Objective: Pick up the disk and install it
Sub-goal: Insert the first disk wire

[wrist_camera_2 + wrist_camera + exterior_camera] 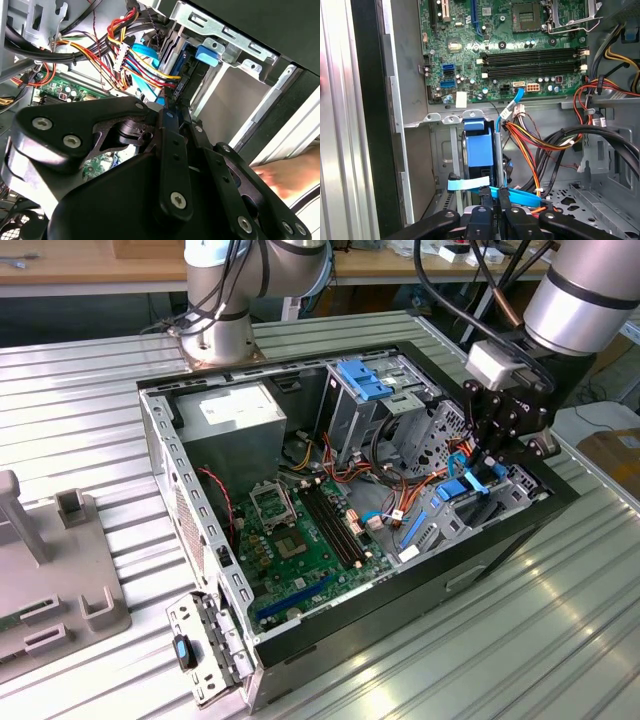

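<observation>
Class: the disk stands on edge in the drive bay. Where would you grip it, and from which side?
Pinch its thin exposed edge across the two flat faces, coming down through the open case side. The disk stands on edge between bay walls, leaving that edge free; the gripper is clamped there.

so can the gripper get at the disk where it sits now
Probably yes: the gripper is already at the disk, standing on edge in its bay, fingers closed on its edge. Cables run beside it, not between.

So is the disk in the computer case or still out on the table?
In the case. The disk stands on edge in the drive bay beside the motherboard, with the claw at its upper edge.
</observation>
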Robot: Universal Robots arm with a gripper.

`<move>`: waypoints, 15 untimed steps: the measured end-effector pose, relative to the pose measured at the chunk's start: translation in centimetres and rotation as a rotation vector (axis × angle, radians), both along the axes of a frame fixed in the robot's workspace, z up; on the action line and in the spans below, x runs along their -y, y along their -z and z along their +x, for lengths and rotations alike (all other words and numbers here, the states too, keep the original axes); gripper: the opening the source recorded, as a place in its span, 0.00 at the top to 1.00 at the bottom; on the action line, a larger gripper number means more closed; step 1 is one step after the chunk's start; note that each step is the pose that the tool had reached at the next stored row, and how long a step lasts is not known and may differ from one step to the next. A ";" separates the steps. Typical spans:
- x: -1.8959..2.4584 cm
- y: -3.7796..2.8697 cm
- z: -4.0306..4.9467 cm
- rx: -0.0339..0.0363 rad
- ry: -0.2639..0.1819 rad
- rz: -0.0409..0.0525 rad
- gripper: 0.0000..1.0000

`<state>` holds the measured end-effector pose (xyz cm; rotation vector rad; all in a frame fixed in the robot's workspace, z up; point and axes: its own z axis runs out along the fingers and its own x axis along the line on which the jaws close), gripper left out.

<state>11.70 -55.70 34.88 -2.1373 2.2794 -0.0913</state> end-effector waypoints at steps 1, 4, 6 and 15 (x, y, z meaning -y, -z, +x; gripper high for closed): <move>0.00 0.00 0.08 0.0000 0.000 0.0000 0.84; 0.01 0.05 0.09 0.0000 -0.003 0.0000 0.84; 0.00 0.09 0.11 0.0000 -0.008 0.0001 0.84; 0.00 0.10 0.39 0.0000 -0.015 -0.0009 0.84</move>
